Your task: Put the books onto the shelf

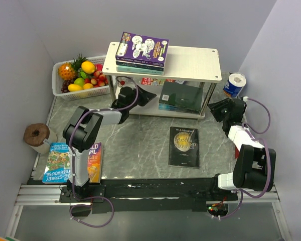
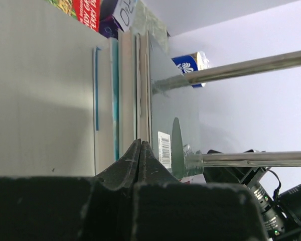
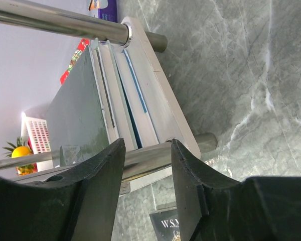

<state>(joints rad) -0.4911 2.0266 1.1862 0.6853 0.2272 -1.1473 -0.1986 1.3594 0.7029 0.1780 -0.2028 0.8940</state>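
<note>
Flat on the worktop (image 1: 135, 140), right of centre and well apart from the other loose titles: the black paperback with the gold circle (image 1: 184, 145), face up, not yet shelved. Over at the left, the orange Roald Dahl book (image 1: 94, 161) just beside the blue Treehouse book (image 1: 57, 161), both near the left arm's base. Already up on the shelf (image 1: 198, 57): a small stack on the top board capped by the purple cartoon book (image 1: 143, 47), and a dark green book (image 1: 183, 96) topping a pile on the lower board. Left end effector (image 1: 149, 95) pinched fully shut, holding nothing, tip nosed in at the page edges of that lower pile, contact impossible to call. Right end effector (image 1: 214, 108) roughly half open, empty, hanging at the shelf's right end near a metal leg (image 3: 55, 22). Probably a light, thin, slightly bendy paperback with a glossy cover: prone to slip, and hard to get under while lying flat. Best bet, by the look of it: tip up one long edge, then pinch across the spine side. Further out, a white fruit basket (image 1: 57, 83) left of the shelf, a blue-and-white roll (image 1: 235, 84) to the right, a brown roll (image 1: 37, 134) by the left wall.
</note>
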